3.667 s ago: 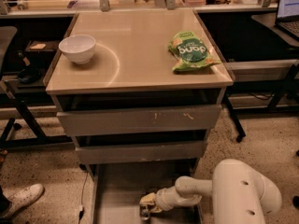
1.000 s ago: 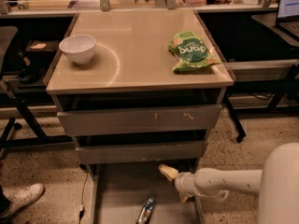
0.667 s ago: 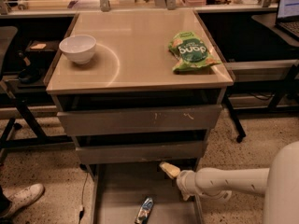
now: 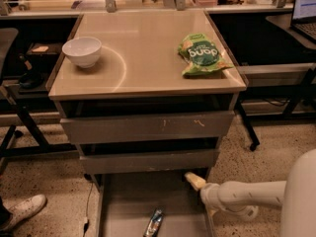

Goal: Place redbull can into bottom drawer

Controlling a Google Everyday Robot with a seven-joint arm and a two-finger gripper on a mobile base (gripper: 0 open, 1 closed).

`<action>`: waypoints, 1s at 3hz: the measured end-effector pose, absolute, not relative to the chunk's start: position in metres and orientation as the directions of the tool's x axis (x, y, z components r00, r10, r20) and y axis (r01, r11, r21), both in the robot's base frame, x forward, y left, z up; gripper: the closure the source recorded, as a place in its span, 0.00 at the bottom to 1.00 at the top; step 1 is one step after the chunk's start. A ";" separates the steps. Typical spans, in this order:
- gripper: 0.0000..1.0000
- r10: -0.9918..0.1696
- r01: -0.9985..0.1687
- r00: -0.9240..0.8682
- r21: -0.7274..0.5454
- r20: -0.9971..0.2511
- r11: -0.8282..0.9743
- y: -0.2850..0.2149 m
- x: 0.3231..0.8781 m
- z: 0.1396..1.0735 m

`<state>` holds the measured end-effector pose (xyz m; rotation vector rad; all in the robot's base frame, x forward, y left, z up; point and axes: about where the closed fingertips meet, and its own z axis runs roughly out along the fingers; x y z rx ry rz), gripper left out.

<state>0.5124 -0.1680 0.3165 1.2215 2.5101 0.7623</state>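
Observation:
The redbull can (image 4: pixel 154 222) lies on its side on the floor of the bottom drawer (image 4: pixel 123 201), near the frame's lower edge. The bottom drawer is pulled out wide below the two upper drawers. My gripper (image 4: pixel 194 180) is above the drawer's right side, just under the middle drawer's front, up and to the right of the can and apart from it. My white arm (image 4: pixel 247 196) reaches in from the lower right.
A white bowl (image 4: pixel 82 51) and a green snack bag (image 4: pixel 202 54) sit on the cabinet top (image 4: pixel 143 58). The two upper drawers (image 4: pixel 148 127) are slightly open. A person's shoe (image 4: pixel 22 210) is at the lower left. Desks and chair legs flank the cabinet.
Earlier my gripper held the can low over the drawer floor. The can now lies loose in the drawer and my gripper has risen up and back to the right.

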 end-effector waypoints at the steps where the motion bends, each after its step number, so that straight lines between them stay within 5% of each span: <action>1: 0.00 0.943 0.823 -0.320 0.465 -0.094 0.325 -0.298 0.465 0.333; 2: 0.00 0.978 0.911 -0.024 0.399 -0.206 0.107 -0.400 0.389 0.352; 3: 0.00 0.976 0.920 0.010 0.385 -0.218 0.076 -0.409 0.377 0.351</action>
